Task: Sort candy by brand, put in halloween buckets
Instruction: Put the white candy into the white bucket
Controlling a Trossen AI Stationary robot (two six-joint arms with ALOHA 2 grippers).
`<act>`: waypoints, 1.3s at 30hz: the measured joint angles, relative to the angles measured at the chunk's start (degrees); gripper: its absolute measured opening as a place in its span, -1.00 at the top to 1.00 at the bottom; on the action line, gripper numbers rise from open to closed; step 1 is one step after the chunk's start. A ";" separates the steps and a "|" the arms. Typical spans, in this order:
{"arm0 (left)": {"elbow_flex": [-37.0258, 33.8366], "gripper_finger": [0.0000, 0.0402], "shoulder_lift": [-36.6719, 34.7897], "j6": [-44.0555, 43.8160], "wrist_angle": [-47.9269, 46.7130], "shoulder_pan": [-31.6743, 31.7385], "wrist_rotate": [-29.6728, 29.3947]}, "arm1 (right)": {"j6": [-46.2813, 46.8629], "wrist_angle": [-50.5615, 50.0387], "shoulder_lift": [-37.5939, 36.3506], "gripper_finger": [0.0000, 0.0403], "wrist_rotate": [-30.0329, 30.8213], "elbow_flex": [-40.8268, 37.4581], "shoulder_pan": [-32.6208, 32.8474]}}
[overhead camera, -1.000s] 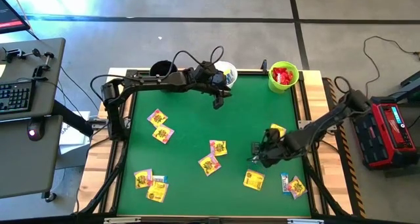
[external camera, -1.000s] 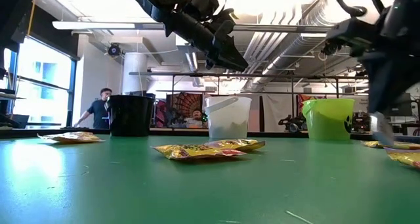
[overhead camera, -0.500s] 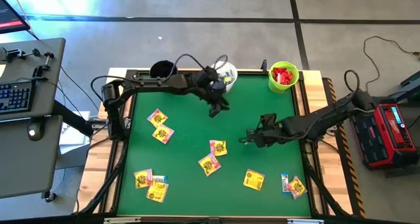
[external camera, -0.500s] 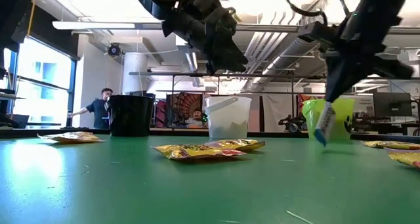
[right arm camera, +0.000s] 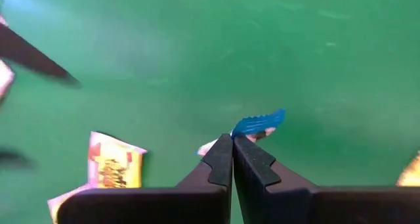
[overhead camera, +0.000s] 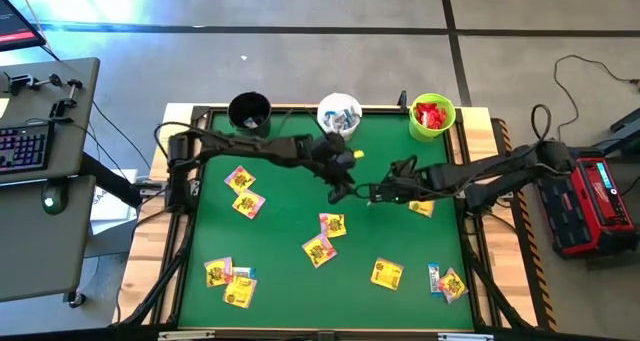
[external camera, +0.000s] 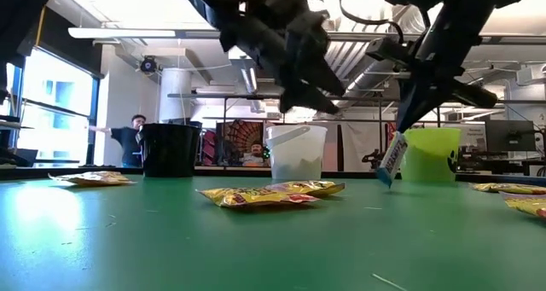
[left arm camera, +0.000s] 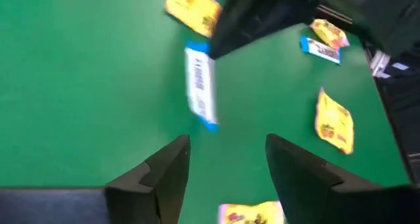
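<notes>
Left tool (overhead camera: pixel 345 191) blocks right tool (overhead camera: pixel 374 194) from white bucket (overhead camera: pixel 339 114).

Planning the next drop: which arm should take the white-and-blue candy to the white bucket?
Left. The right gripper is already shut on the white-and-blue candy, lifted off the table. The left gripper is open and empty. The white bucket lies just beyond.
</notes>
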 joint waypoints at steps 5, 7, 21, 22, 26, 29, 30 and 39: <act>-0.07 -0.03 4.73 -5.30 4.28 -2.69 -1.39 | -1.92 1.55 0.13 1.00 -0.96 0.00 -1.93; -0.05 -0.04 5.92 -8.16 5.86 -3.63 -2.88 | -2.23 1.72 0.13 1.00 -1.23 0.00 -2.60; -0.02 -0.04 9.88 -16.10 16.71 -7.70 -19.88 | -3.59 5.02 0.13 1.00 -1.27 -0.02 -4.90; -0.02 -0.04 10.05 -16.95 16.58 -7.70 -20.52 | -3.59 5.09 0.13 1.00 -1.26 -0.02 -4.91; 0.22 -0.04 11.45 -18.58 16.40 -7.44 -23.15 | -3.48 5.66 0.15 1.00 -1.26 -0.02 -4.91; 0.32 -0.04 12.47 -18.61 17.17 -7.32 -23.04 | -3.73 6.30 0.15 1.00 -1.26 -0.02 -4.91; 0.32 -0.04 12.65 -18.61 16.61 -7.28 -22.54 | -4.41 6.44 0.15 1.00 -1.26 -0.02 -4.91; 0.28 -0.04 13.07 -11.90 8.06 -5.76 -22.24 | -11.86 3.10 0.15 1.00 -4.78 -0.02 -5.58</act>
